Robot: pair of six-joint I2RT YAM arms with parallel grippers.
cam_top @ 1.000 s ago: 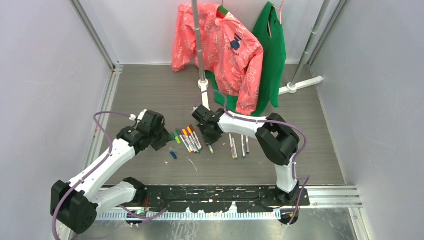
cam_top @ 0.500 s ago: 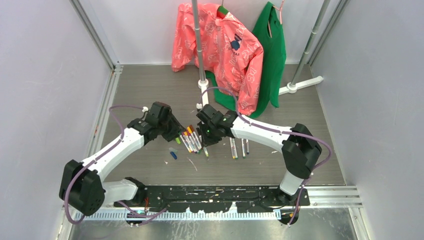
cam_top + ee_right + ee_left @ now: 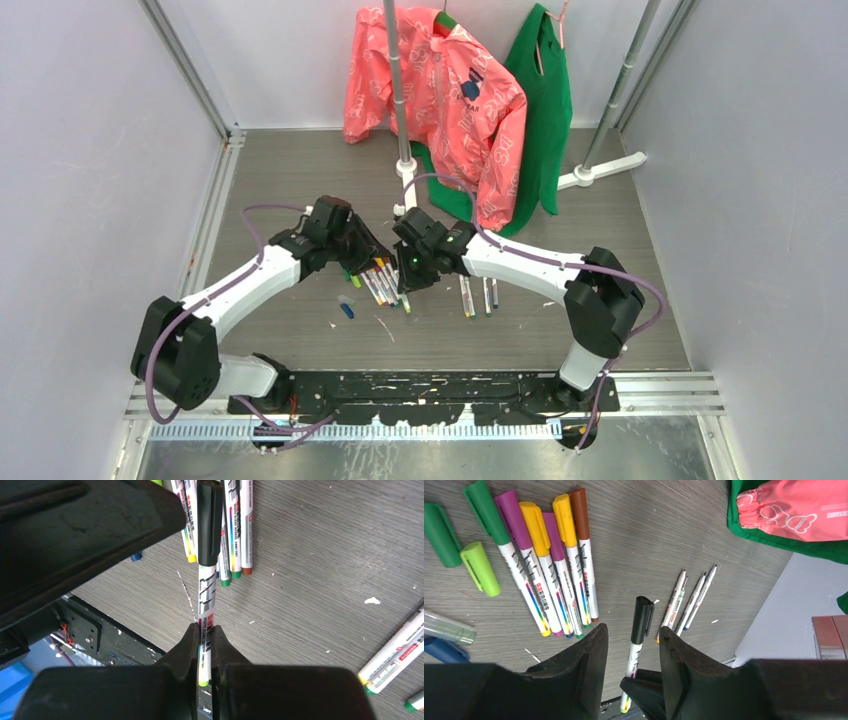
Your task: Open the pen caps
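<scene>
One "WHITE BOARD MARKER" pen (image 3: 205,600) clamped in right fingers (image 3: 191,652); left fingers (image 3: 583,672) apart.

Left wrist cam: blue cap (image 3: 439,647) at 8 o'clock gets chopped by the frame edge, and the pink jacket (image 3: 799,507) at 1 runs off the top. Right wrist cam: black-capped pen (image 3: 207,555) has its tail in plain view between the right gripper's fingers at 6. A dark blurry shape (image 3: 75,535) at 10 covers some pens (image 3: 235,530), tops cut off.

The left hand (image 3: 631,632) swung over to the pen (image 3: 206,587) in the right hand (image 3: 204,630).
</scene>
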